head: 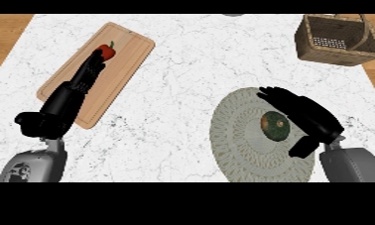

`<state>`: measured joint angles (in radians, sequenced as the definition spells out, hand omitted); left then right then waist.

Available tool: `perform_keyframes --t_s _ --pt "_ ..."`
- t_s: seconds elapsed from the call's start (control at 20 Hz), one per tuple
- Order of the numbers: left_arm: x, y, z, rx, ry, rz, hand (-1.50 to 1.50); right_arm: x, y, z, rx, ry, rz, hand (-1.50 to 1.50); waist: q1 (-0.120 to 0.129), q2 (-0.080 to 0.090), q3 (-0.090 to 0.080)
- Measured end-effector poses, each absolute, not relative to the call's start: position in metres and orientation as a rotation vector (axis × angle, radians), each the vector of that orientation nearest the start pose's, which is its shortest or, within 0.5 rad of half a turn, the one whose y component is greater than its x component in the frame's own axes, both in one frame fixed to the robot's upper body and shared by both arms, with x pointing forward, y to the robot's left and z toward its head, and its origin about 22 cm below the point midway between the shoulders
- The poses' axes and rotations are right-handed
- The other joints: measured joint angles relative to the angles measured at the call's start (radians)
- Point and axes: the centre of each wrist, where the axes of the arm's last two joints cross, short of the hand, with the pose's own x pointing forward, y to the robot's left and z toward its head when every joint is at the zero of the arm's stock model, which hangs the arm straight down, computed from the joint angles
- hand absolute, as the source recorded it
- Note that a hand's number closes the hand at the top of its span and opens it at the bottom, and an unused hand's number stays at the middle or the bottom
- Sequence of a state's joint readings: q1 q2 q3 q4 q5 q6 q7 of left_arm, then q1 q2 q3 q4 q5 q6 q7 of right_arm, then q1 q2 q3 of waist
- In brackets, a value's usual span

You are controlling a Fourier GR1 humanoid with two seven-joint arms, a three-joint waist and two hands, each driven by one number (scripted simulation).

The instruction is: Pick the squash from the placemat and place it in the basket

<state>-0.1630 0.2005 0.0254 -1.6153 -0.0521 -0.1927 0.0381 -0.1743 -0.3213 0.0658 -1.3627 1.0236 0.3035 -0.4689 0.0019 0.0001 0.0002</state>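
My right robot hand (306, 116) is open, with the fingers stretched over the placemat (236, 137) and the thumb hanging below. The squash (275, 125) sits on the mat just left of my palm, in the gap between thumb and fingers. I can't tell whether I'm touching it, and nothing is curled round it.

The squash is round and dark, so if the fingers close from one side only, I reckon it rolls left across the mat and out of the grasp. The thumb has to come in behind it too.

The basket (330, 56) stands well apart at the desk's (183, 70) far right corner, partly cut off by the view's edge. A low carry could clip its rim or handle and tip it.

My left robot hand (66, 102) lies open on the board (128, 53), fingers straight, with the tips by a red vegetable (107, 51). A twitch there could knock it.

No brand, label or writing shows anywhere.
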Motion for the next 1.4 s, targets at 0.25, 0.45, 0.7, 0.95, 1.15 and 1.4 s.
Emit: perform_keyframes --t_s 0.25,0.45,0.7,0.95,1.15,1.4 --pt "0.28 0.265 0.06 0.045 -1.687 -0.377 0.0 0.283 -0.282 -0.001 -0.436 -1.426 1.505 -1.5 -0.001 0.0 0.0" --pt "0.276 0.263 0.06 0.041 -1.688 -0.381 0.0 0.287 -0.277 -0.008 -0.417 -1.402 1.544 1.5 0.0 -0.003 -0.004" --pt "0.277 0.269 0.057 0.049 -1.697 -0.382 0.0 0.282 -0.271 -0.009 -0.407 -1.368 1.637 1.5 -0.001 -0.007 -0.012" --pt "0.28 0.267 0.057 0.042 -1.691 -0.378 0.0 0.286 -0.278 -0.014 -0.422 -1.376 1.69 1.5 0.0 -0.011 -0.019" --pt "0.281 0.268 0.058 0.037 -1.694 -0.378 0.0 0.288 -0.281 -0.017 -0.462 -1.425 1.769 1.5 0.0 -0.013 -0.023" --pt "0.282 0.266 0.059 0.051 -1.689 -0.368 0.0 0.283 -0.273 -0.005 -0.539 -1.438 1.71 1.5 -0.008 -0.01 -0.015"
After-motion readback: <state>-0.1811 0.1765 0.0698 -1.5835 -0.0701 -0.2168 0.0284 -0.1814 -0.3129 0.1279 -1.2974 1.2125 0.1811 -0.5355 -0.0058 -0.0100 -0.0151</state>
